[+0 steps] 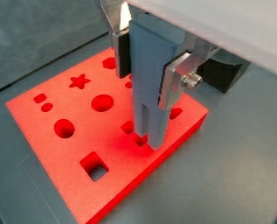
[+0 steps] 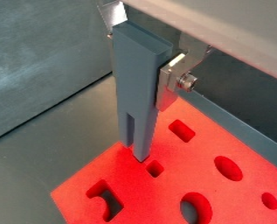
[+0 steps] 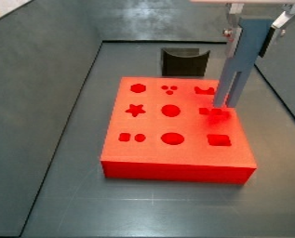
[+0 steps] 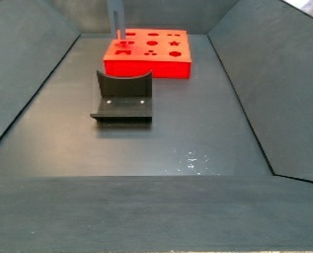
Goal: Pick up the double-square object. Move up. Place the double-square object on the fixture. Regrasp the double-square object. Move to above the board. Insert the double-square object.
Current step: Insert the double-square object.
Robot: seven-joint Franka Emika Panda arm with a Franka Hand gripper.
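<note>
My gripper [image 1: 150, 70] is shut on the double-square object [image 1: 150, 92], a pale blue-grey bar held upright with a slot in its lower end. Both wrist views show the silver fingers [image 2: 172, 77] clamping its upper part. The bar [image 3: 234, 74] hangs over the right side of the orange-red board [image 3: 187, 158], and its lower end is at the board's surface beside small square cut-outs [image 2: 155, 168]. I cannot tell whether the tip is in a cut-out. In a side view the bar [image 4: 116, 25] stands over the board's [image 4: 152, 69] left part, with the gripper out of frame.
The dark fixture [image 3: 183, 61] stands on the grey tray floor just beyond the board, and it shows nearer the camera in a side view [image 4: 123, 96]. Sloping grey tray walls [image 3: 62, 84] enclose the floor. The board has star, circle, hexagon and oval cut-outs.
</note>
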